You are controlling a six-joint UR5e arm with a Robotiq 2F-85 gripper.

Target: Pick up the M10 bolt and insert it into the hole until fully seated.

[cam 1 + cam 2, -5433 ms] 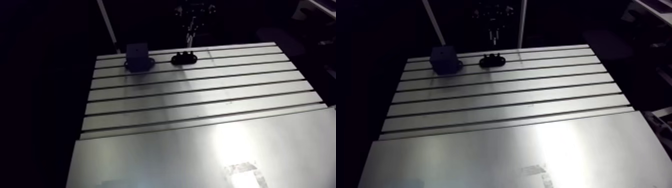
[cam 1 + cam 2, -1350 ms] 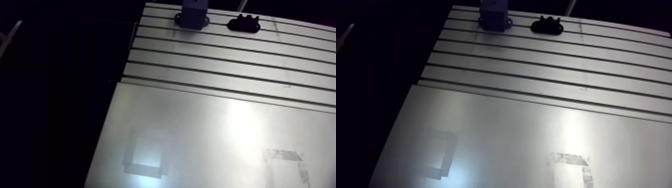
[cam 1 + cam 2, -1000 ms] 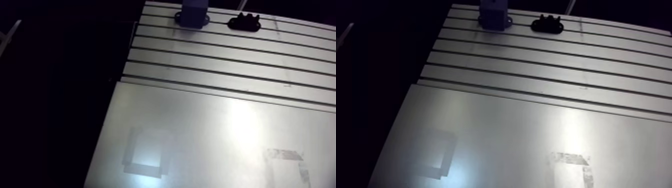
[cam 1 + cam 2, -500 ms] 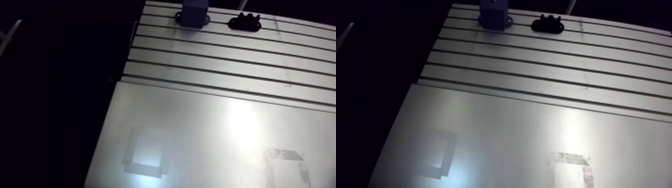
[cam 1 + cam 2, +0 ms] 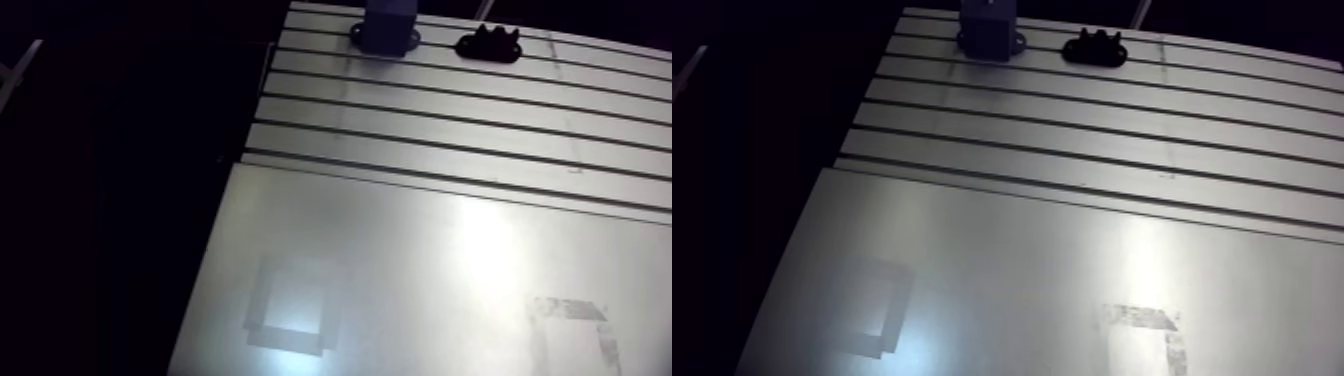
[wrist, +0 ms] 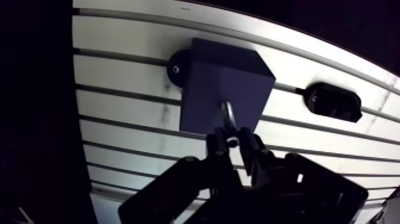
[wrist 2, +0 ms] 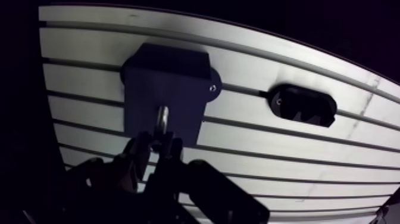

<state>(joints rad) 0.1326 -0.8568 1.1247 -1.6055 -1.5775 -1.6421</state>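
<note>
Slotted worktop (image 6: 131, 71) carries dark blue block (image 6: 214, 77), black holder (image 6: 334, 101) beside it. Claw (image 6: 233, 143) clamped on bolt (image 6: 228, 114), shaft tip meeting block's face; depth cannot tell

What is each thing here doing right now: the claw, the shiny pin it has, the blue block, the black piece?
gripper: shut on the M10 bolt.
M10 bolt: gripped by its head end, tip at the blue block's face; whether it is seated, cannot tell.
blue block: upright, flange screwed to the table.
black holder: lying on the table, beside the block, not touching it.
</note>
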